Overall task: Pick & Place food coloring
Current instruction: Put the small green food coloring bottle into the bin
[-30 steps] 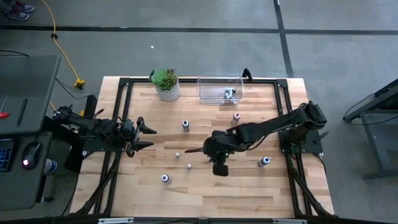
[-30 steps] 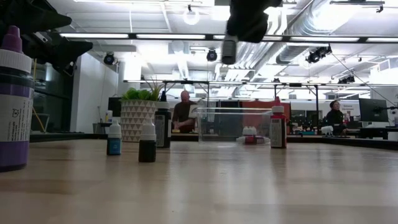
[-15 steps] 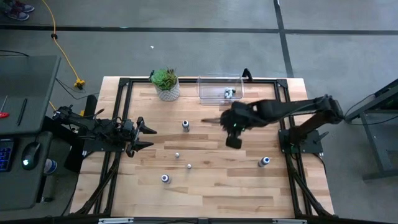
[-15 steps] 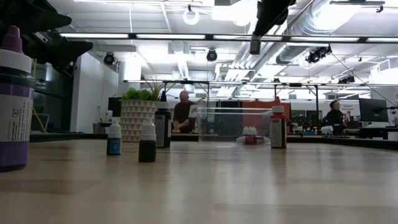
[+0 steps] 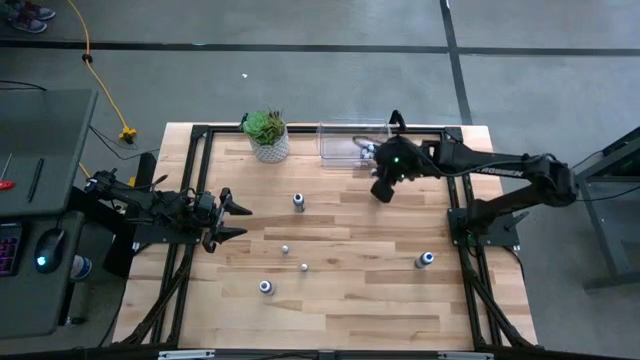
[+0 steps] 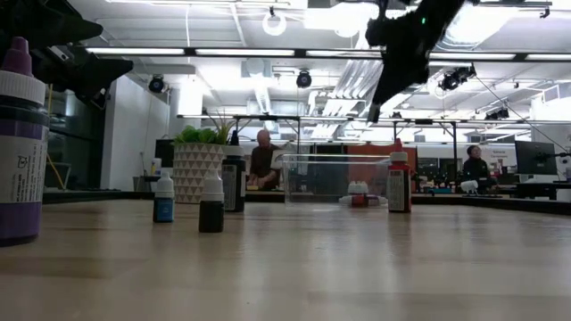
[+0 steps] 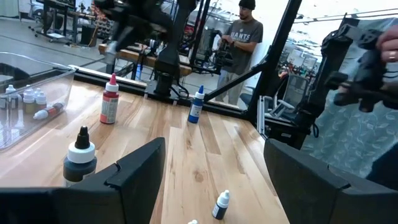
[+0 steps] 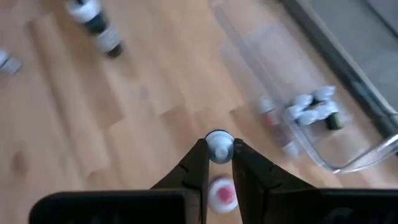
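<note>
My right gripper (image 8: 218, 148) is shut on a tiny white-topped food coloring bottle (image 8: 218, 140). It hovers at the near right side of the clear bin (image 5: 340, 140), above a red-topped bottle (image 8: 222, 193) standing on the table. Several tiny bottles (image 8: 311, 107) lie inside the bin. More bottles stand on the wood: a dark one (image 5: 298, 202), two tiny pale ones (image 5: 285, 249), and one purple one and one blue one (image 5: 265, 288) (image 5: 425, 260). My left gripper (image 5: 238, 219) waits open near the table's left edge. My right gripper pinches the tiny bottle between its two fingertips (image 8: 198, 160), at the bottle's white top (image 8: 218, 152). The fingers slant down toward the far edge. The bottle is lifted clear of the table; its lower part is hidden between the fingers.
A green potted plant (image 5: 267, 133) stands at the far edge, left of the bin. A black frame (image 5: 200, 135) runs around the tabletop. Bare wood lies between the scattered bottles in the middle. People (image 6: 264, 160) are in the room behind.
My right gripper has swung from the middle of the table toward the far edge and the right, ending beside the bin. It has stayed shut on the tiny bottle, held well above the table. The bottles on the table have kept their places.
</note>
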`<state>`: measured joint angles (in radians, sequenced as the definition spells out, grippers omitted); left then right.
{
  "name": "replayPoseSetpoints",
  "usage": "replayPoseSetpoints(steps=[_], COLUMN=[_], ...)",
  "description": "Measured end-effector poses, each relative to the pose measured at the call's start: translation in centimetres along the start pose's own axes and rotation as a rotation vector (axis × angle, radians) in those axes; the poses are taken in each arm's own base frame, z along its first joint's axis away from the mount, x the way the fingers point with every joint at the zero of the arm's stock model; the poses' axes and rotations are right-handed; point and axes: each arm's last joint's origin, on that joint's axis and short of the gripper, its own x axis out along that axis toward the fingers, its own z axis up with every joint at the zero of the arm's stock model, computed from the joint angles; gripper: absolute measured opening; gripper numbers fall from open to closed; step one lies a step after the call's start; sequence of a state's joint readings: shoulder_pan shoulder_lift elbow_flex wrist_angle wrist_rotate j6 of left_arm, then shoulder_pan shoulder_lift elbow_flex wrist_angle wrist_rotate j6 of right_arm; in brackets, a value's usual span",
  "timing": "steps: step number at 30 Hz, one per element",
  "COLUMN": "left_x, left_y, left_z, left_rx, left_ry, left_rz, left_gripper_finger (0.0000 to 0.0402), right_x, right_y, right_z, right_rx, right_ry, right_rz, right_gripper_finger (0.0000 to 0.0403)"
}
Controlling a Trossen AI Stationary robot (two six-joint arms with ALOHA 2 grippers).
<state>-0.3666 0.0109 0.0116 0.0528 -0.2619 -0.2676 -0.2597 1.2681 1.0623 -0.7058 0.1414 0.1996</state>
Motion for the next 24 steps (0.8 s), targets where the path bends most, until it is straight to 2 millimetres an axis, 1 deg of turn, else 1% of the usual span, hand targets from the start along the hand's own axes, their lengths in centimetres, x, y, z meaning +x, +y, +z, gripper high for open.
replayPoseSetpoints(steps=[4,8,13,17,24], left_x=[0.0,0.0,0.0,0.0,0.0], left_y=[0.0,0.0,0.0,0.0,0.0], left_z=[0.0,0.0,0.0,0.0,0.0], left_rx=[0.000,0.000,0.000,0.000,0.000], left_ry=[0.000,0.000,0.000,0.000,0.000], left_rz=[0.000,0.000,0.000,0.000,0.000], left_gripper_finger=[0.0271,0.0271,0.0271,0.0271,0.0271], right_x=[1.1,1.9,3.0,4.4,6.8], right_y=[-2.3,-4.0,-5.9,-7.4,-10.2], right_z=[-0.1,0.1,1.2,2.0,3.9], right_rx=[0.067,0.067,0.108,0.187,0.304], right_ry=[-0.042,-0.047,-0.028,0.004,0.053], right_rz=[-0.057,-0.113,-0.175,-0.189,-0.234], right_gripper_finger=[0.0052,0.0049,0.0049,0.0054,0.0049])
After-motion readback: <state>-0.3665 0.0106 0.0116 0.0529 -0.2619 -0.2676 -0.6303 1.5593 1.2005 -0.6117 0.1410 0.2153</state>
